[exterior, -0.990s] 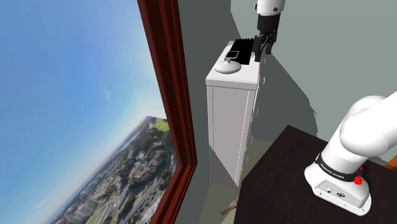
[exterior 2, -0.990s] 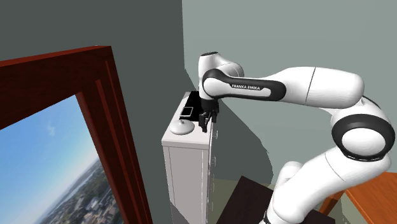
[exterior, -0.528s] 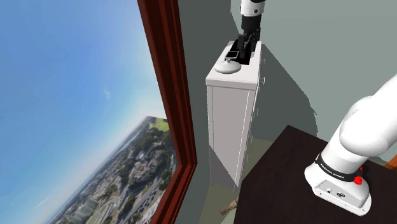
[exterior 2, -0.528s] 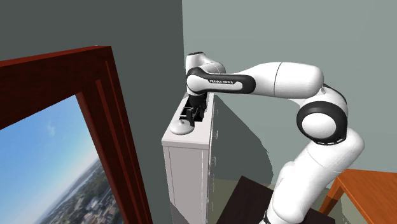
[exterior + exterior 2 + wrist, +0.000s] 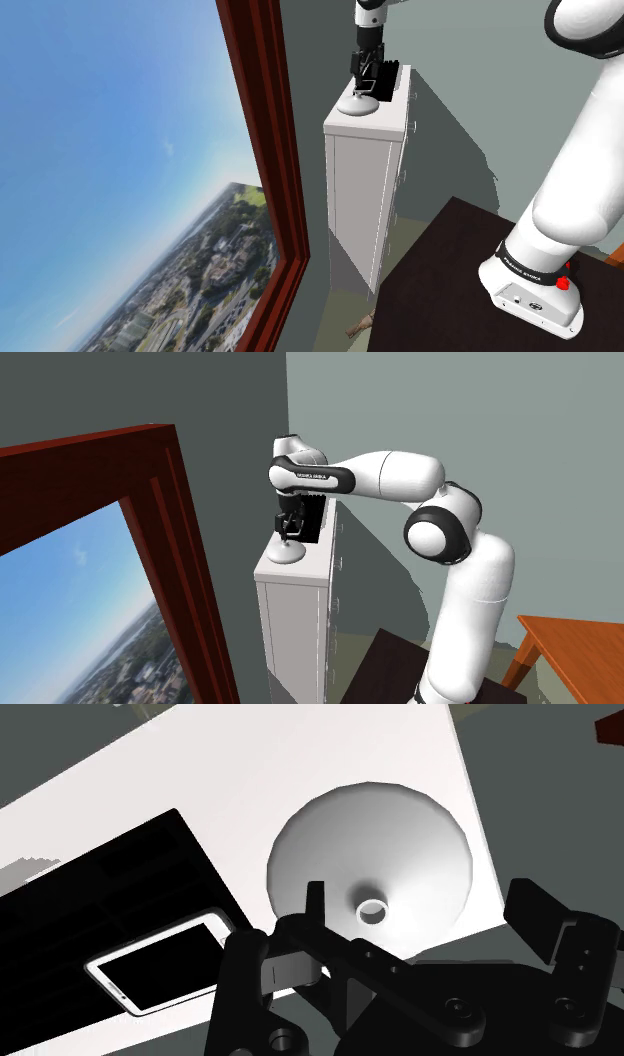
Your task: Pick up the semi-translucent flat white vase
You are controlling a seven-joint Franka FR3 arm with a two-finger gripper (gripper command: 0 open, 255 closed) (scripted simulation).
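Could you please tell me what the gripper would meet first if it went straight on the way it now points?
Most likely the white vase on the cabinet: the open gripper points down at it, the vase's neck between the fingers. The remaining gap is unclear.

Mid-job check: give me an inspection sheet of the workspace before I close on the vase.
Surface: white cabinet top, level.
Job's things: flat white vase, upright, narrow neck opening upward.
Clutter: black rack beside the vase; white-framed phone against it.
Grippers: end effector open above the vase, fingers either side of its neck, gaps showing.
Cables: nothing seen.
Surroundings: red-brown window frame, grey-green walls, dark stand, orange table.
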